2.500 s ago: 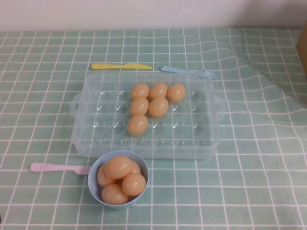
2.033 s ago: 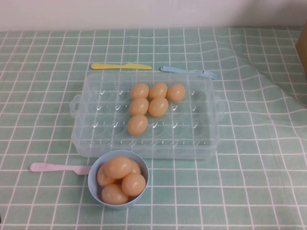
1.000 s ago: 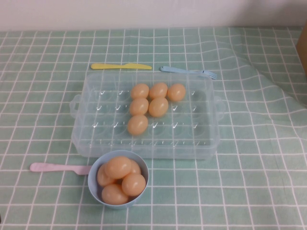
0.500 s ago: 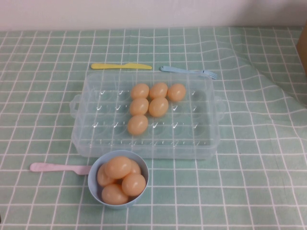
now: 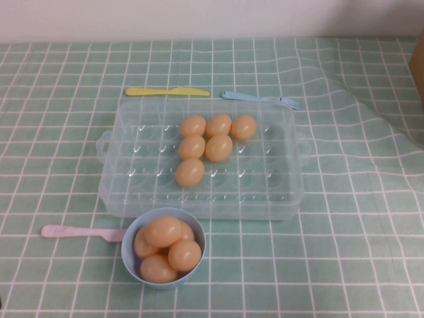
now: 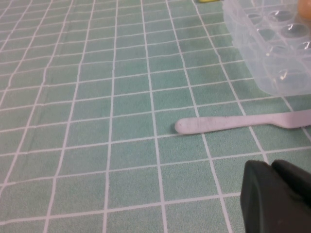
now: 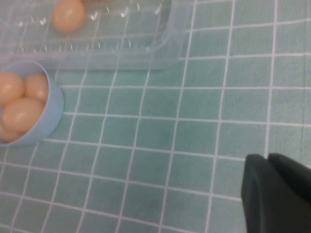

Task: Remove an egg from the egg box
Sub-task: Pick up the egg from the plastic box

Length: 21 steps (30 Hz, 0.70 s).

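Hovering low over the checked tablecloth, the left gripper shows only as a dark corner in its own wrist view, and it is closed. Near it lies the pink plastic knife, with a corner of the egg box beyond. The right gripper is just as shy: a dark block at the edge of its wrist view, above bare cloth, well apart from the box, its jaws also closed. From there you catch the light-blue bowl and one egg sitting in the tray.

Neither arm appears in the high view at all, so both sit back on the robot's side of the table.

Out on the table, the clear egg box sits centre stage with six eggs in its dimples. The egg nearest the robot stands alone in its row, the easiest pick by my reckoning. Just in front of the box, the bowl holds a heap of further eggs. A yellow knife and a blue fork lie along the far side.

Progress? By my read, nothing under way yet: no gripper over the box, no egg held. Approach, grasp and lift all remain.
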Each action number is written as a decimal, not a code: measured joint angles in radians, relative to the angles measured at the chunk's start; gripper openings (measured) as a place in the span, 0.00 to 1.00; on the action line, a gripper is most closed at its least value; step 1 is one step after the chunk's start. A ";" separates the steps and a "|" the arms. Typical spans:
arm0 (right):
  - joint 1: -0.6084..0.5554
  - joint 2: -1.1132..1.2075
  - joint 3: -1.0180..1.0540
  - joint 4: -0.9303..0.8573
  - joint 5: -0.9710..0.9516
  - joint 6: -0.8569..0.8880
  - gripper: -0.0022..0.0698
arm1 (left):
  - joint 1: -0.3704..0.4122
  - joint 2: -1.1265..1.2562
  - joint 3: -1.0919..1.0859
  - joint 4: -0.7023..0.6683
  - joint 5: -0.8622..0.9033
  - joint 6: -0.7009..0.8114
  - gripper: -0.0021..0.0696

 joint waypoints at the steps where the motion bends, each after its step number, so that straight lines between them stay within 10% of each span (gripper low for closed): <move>1: 0.000 0.045 -0.031 -0.015 0.026 -0.013 0.01 | 0.000 0.000 0.000 0.000 0.000 0.000 0.02; 21: 0.374 0.777 -0.571 -0.199 0.136 -0.108 0.01 | 0.000 0.000 0.000 0.000 0.000 0.000 0.02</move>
